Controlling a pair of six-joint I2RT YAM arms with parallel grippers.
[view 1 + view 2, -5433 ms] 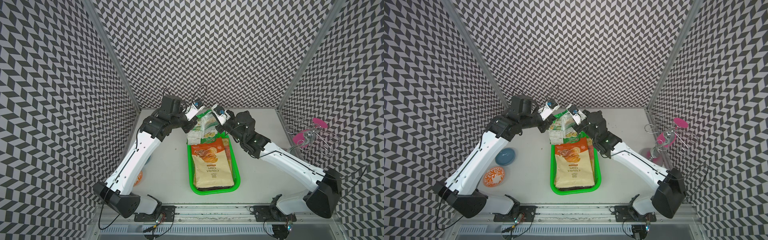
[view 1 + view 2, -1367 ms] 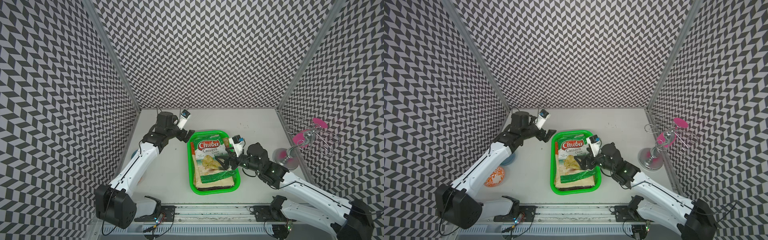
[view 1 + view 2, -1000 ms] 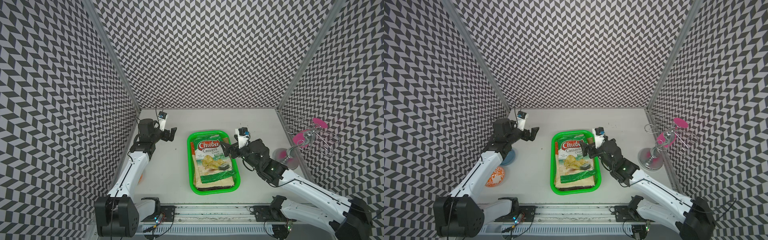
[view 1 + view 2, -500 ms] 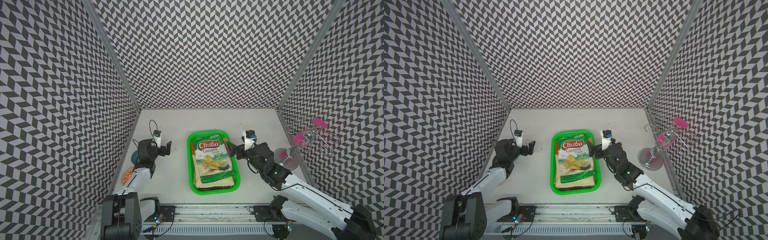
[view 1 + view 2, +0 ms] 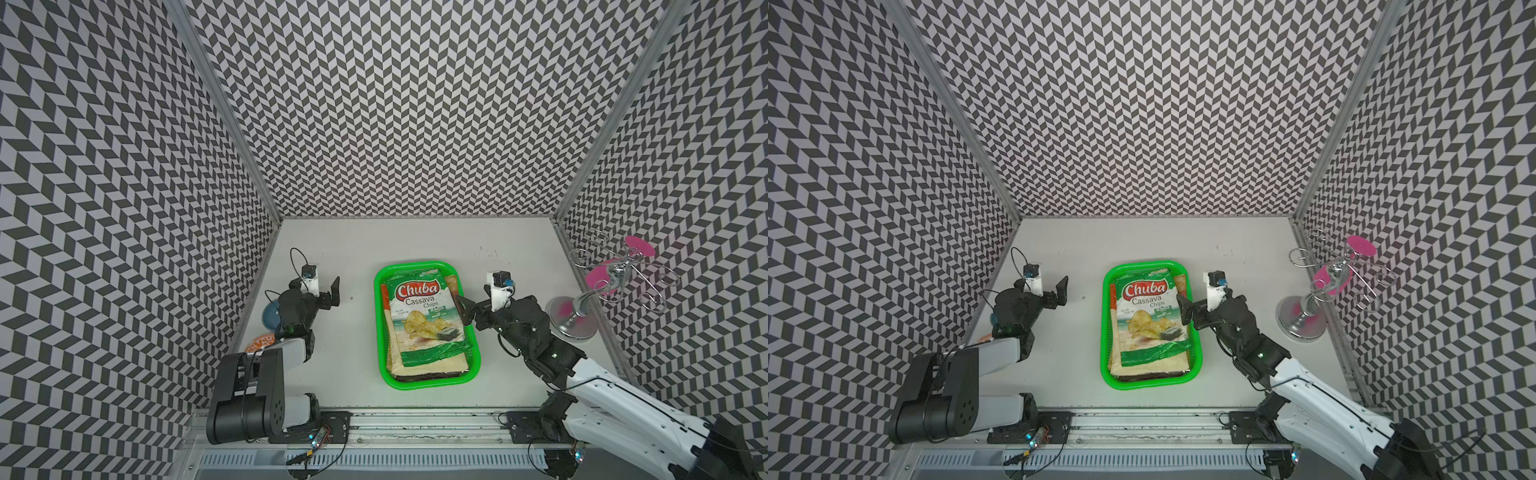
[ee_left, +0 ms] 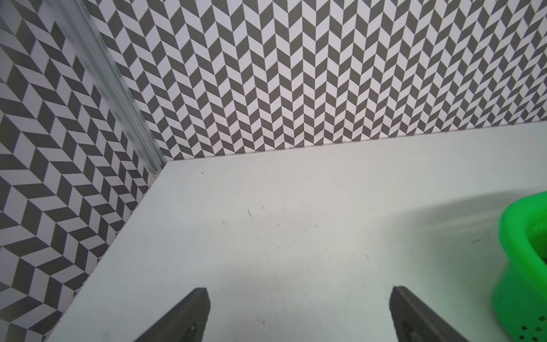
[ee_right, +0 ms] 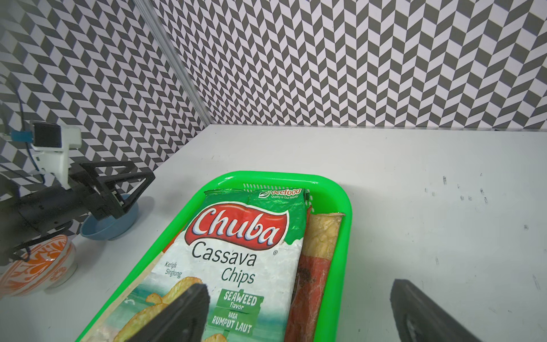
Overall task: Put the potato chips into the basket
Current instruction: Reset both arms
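The green basket [image 5: 377, 332] [image 5: 1105, 332] sits mid-table with a stack of potato chips bags in it. A green-white "Chuba" bag [image 5: 419, 316] [image 5: 1148, 311] [image 7: 236, 251] lies on top, with tan and orange bags [image 7: 322, 237] showing beneath it. My right gripper [image 5: 473, 303] [image 5: 1196, 308] [image 7: 297, 288] is open and empty at the basket's right rim, one finger over the Chuba bag and the other over the table. My left gripper [image 5: 324, 291] [image 5: 1051, 291] [image 6: 299, 296] is open and empty above bare table, well left of the basket.
A blue bowl [image 5: 269, 312] [image 7: 112, 225] and an orange patterned bowl [image 5: 259, 341] [image 7: 38, 263] stand by the left wall beside the left arm. A metal stand with pink discs [image 5: 573, 322] [image 5: 1302, 322] is at the right wall. Patterned walls close three sides.
The Chuba bag, earlier held up by both grippers at the basket's far end, now lies on the stack. Both arms have drawn back toward the front, the left one away to the left.
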